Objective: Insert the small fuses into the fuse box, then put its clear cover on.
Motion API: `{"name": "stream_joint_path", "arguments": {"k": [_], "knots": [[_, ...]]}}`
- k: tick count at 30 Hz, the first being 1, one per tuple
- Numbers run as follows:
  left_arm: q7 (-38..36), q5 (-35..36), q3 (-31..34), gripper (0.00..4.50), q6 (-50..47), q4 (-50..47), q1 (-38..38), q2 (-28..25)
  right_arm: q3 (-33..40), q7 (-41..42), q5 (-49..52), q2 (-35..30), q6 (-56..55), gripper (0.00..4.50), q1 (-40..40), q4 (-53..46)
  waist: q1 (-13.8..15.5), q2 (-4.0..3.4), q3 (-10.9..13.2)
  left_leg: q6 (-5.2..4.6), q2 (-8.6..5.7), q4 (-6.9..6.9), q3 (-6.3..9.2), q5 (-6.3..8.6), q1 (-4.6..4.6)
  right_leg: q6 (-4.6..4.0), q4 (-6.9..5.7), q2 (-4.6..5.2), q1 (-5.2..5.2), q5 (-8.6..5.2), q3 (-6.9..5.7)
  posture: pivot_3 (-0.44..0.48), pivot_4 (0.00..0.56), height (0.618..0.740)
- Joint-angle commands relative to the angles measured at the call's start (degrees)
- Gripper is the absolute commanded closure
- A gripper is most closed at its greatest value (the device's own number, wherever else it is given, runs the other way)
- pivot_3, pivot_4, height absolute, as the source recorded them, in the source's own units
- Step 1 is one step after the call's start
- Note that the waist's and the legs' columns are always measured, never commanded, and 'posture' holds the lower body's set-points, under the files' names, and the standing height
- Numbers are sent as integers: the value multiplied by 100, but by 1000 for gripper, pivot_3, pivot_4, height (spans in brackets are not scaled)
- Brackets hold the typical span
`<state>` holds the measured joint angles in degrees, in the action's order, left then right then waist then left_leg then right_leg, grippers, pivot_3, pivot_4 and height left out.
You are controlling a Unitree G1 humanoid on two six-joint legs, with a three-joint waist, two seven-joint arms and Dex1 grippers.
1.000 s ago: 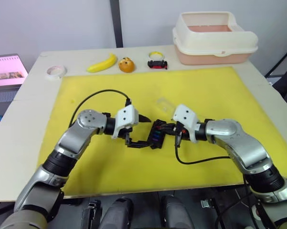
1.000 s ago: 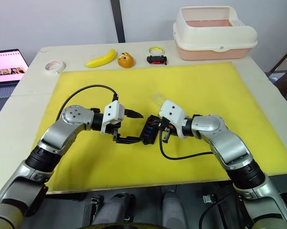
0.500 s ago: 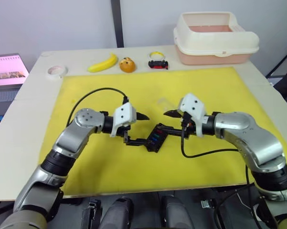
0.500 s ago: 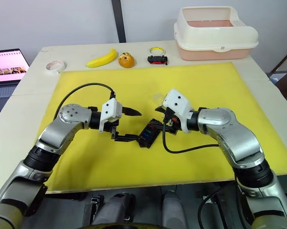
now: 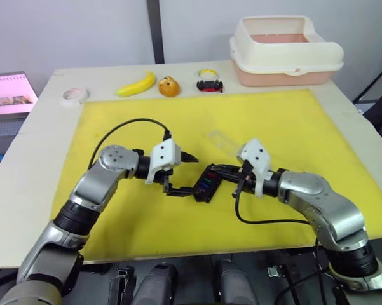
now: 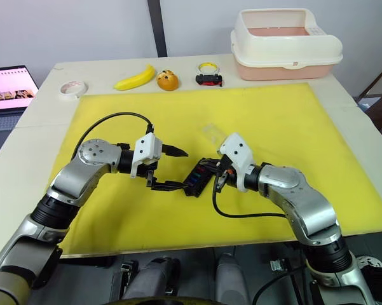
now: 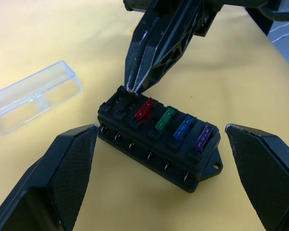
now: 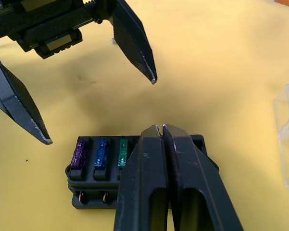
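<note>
The fuse box (image 7: 159, 139) is laid flat, slots upward, its long axis running between the grippers. The right gripper (image 7: 134, 86) is pressed closed at one end; the left gripper (image 8: 98, 108) is spread wide.

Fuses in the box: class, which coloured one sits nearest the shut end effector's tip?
The red fuse. It sits next to the right end effector; green, blue and purple lie progressively farther along the fuse box.
</note>
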<state>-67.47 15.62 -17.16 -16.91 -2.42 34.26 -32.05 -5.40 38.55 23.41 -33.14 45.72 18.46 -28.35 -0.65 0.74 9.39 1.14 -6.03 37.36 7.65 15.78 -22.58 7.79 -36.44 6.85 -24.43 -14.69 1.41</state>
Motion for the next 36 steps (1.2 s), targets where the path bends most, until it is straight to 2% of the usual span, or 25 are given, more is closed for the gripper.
{"name": "stream_joint_path", "arguments": {"k": [1,6,11,15,21,25,29,32,36], "knots": [[-27,-8,123,0,103,-95,48,-24,-85,-75,-44,39,-101,4462,-10,-124,0,0,0,0,0,0,0,0,0,0,0,0,0,0,0,0,150,740],[-12,-29,127,0,100,-63,70,-4,-278,-232,-138,113,6,4462,-70,-61,0,0,0,0,0,1,0,0,0,0,0,0,0,0,0,0,150,740],[5,-38,142,0,99,-65,57,-16,-557,-159,-170,-108,273,4462,-265,-66,7,-1,-3,0,0,0,0,0,6,0,0,0,6,0,0,0,150,740],[85,39,261,0,-16,-135,-36,-52,-318,-301,-33,78,252,4462,-179,-124,1,-1,-5,0,0,1,1,0,10,0,0,0,11,0,0,0,150,740],[279,652,1034,0,-580,-776,-704,-335,794,-231,1097,246,660,4462,90,-592,-19,-2,-4,0,2,-5,1,0,9,0,-2,-1,4,0,1,0,150,740],[476,1098,1889,0,-1008,-1312,-1635,-796,1664,-10,1764,-323,1055,4462,-106,-847,-2,-2,-4,-1,3,-9,2,1,9,0,0,-1,3,0,2,0,150,740],[745,1473,2733,0,-1447,-1581,-2458,-1147,2476,249,1930,-1037,1008,4462,-614,-775,49,-2,-4,-14,2,-11,2,8,9,0,7,0,9,0,1,0,150,740],[943,1737,3825,0,-1773,-1423,-3212,-1360,3131,682,1546,-1789,686,3624,-1192,-213,91,-3,-5,-29,2,-6,0,17,11,-1,6,0,13,0,1,0,150,740],[912,1888,4748,0,-2066,-1237,-4182,-1583,3572,1102,1397,-2350,387,1590,-1563,374,86,-5,-6,-31,6,-10,-6,18,18,-1,6,0,16,0,2,0,150,740]]}}
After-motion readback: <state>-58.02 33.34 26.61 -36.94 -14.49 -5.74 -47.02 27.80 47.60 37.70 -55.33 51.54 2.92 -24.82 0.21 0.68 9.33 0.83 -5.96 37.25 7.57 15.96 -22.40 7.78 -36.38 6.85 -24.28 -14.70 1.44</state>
